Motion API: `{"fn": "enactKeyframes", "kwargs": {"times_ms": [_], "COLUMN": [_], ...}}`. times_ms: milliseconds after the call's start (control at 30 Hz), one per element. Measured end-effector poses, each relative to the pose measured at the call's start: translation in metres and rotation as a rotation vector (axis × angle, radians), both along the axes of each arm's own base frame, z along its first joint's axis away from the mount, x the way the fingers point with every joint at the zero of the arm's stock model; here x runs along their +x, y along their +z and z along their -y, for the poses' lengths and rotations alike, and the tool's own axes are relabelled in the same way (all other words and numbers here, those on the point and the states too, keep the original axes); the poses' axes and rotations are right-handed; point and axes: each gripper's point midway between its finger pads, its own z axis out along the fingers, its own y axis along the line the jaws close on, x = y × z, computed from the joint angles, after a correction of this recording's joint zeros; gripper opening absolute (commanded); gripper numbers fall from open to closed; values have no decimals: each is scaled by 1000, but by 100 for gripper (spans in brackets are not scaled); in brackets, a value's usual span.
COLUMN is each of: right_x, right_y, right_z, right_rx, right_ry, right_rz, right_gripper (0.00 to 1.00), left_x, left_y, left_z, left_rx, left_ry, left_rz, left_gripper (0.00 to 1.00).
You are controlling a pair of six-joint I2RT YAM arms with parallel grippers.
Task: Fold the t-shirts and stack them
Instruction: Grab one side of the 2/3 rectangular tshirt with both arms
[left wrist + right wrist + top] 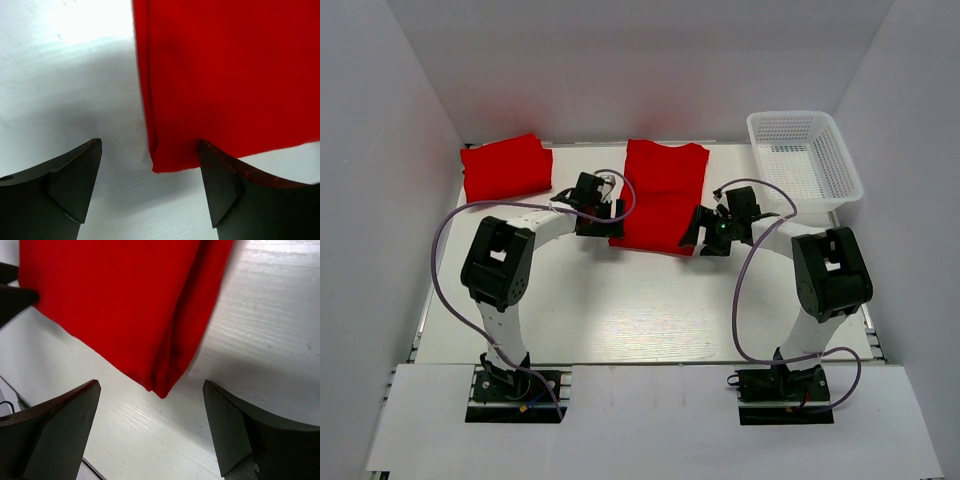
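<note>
This is a robotics lab test cell rather than a home or shop. A bare white desk [650, 310] is boxed in on three sides by plain white panels [410, 130]. The left arm [500, 265] and right arm [830, 275] are bolted to metal base plates [515, 392] at its near edge, and loose purple cables [438, 270] loop along them. On the desk lie plain red t-shirts [663, 195] and a white mesh basket [850, 170].
</note>
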Motion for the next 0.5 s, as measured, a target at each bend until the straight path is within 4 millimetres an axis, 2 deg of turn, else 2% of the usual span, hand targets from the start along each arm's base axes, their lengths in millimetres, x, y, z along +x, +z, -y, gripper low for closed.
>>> {"fn": "enactKeyframes", "kwargs": {"times_ms": [100, 133, 200, 233, 300, 367, 433, 467, 500], "right_x": [2, 3, 4, 2, 0, -3, -5, -6, -5], "right_y": [-1, -1, -4, -7, -12, -16, -17, -17, -17], "right_z": [-4, -5, -6, -6, -7, -6, -7, -8, -8], "right_rx": [21, 26, 29, 29, 29, 24, 21, 22, 22], "right_ry": [6, 6, 7, 6, 7, 10, 16, 18, 19], "right_rz": [2, 3, -1, -14, -30, -41, -45, -45, -42], "right_gripper": [79, 68, 57, 46, 35, 20, 12, 5, 2], "left_x": [-9, -9, -8, -9, -11, -14, -17, -19, -21], "left_y": [-11, -11, -11, -11, -13, -15, -17, -17, -18], "left_z": [2, 4, 7, 7, 9, 12, 15, 17, 18], "left_rx": [-13, -25, -46, -56, -79, -104, -128, -139, -148], "left_ry": [-12, -19, -21, -19, -20, -26, -33, -36, -41], "left_rz": [-19, -13, 6, 14, 25, 29, 23, 19, 15], "left_gripper": [80, 78, 68, 59, 50, 35, 20, 5, 0]}}
